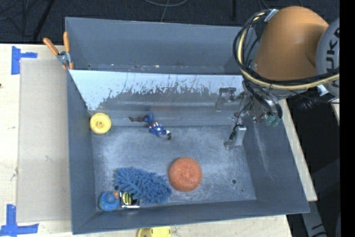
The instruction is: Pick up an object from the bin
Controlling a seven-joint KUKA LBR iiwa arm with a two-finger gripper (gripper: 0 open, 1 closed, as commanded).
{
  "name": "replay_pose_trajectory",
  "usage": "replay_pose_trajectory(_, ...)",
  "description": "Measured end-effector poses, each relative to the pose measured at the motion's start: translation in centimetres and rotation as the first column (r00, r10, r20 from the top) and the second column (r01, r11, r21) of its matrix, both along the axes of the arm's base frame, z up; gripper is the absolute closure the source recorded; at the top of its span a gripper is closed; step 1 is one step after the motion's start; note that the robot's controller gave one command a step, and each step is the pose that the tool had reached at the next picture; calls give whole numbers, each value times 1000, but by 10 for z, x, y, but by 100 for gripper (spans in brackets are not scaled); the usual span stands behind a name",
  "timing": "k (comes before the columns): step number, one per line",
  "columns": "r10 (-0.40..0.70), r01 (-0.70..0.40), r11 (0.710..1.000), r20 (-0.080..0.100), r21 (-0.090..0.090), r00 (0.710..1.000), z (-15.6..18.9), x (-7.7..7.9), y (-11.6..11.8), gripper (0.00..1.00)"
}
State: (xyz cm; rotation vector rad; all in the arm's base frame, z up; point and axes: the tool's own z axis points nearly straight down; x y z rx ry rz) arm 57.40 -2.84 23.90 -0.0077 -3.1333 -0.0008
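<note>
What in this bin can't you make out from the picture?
- Small blue thing, mid-bin, camera view: too small to tell its kind.
- Blue-and-yellow thing, front left corner: pressed against the blue mop, so its outline is unclear.
- Bin, back right corner: hidden by the arm's orange cover.
- Floor under the gripper: hidden by the gripper.

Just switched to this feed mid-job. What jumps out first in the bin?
The big orange cover on the arm's wrist dominates the upper right, with the gripper hanging below it over bare floor on the right of the bin. A rough orange-red ball stands out at front centre, beside a shaggy blue tuft. A yellow disc sits alone by the left wall.
</note>
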Motion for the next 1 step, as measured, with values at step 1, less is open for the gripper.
replay_pose_trajectory(1, 1, -1, 1000, 8, 0, 1000, 5, 1, 0, 0)
